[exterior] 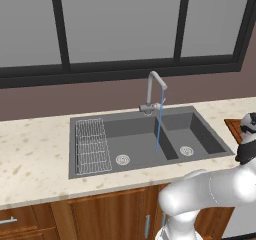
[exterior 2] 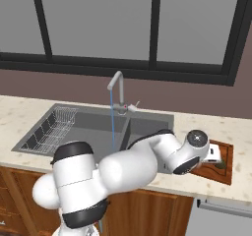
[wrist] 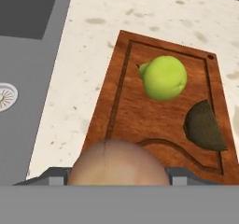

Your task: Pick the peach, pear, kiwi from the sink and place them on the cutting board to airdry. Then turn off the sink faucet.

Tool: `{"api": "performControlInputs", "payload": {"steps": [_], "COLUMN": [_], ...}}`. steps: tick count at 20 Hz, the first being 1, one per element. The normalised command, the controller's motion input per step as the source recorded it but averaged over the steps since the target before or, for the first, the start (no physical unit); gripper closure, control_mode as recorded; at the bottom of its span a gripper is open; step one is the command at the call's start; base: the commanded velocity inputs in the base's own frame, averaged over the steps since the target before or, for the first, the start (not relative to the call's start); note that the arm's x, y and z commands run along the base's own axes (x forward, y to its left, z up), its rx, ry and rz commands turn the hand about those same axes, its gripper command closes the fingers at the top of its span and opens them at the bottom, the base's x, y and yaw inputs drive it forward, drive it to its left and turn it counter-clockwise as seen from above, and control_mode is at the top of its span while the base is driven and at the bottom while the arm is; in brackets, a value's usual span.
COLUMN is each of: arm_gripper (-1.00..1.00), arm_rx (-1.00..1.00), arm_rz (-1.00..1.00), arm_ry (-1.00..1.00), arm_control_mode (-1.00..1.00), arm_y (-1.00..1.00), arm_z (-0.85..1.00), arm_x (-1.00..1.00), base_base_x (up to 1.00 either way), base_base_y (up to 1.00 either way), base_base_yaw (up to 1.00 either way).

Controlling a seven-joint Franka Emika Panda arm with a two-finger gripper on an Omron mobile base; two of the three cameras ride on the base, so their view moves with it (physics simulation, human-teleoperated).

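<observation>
A: Reddish-brown wood is sitting below the hand: the cutting board is lying on the speckled counter, just beside the right edge of the sink.

B: Where is the fruit sitting?

A: The pear is resting on the board toward its far edge. The kiwi is lying at the board's right rim. The peach is sitting between the fingers of the gripper, over the board's near edge.

B: So the jaws are clamping it?

A: Yes, they are standing on both its sides. The sink faucet is pouring a thin blue stream into the basin.
</observation>
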Motion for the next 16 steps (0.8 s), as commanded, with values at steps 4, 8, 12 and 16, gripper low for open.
{"api": "performControlInputs", "payload": {"steps": [4,8,12,16], "arm_gripper": [1.0,1.0,1.0,1.0], "arm_rx": [0.0,0.0,0.0,-0.01], "arm_rz": [0.05,0.05,0.05,0.04], "arm_ry": [0.0,0.0,0.0,0.0], "arm_control_mode": [-1.0,-1.0,-1.0,-1.0], "arm_y": [-0.24,-0.14,0.0,0.0], "arm_z": [-0.12,-0.07,-0.1,-0.16], "arm_x": [0.12,0.15,0.16,0.14], "base_base_x": [0.0,0.0,0.0,0.0], "base_base_y": [0.0,0.0,0.0,0.0], "base_base_yaw": [0.0,0.0,0.0,0.0]}}
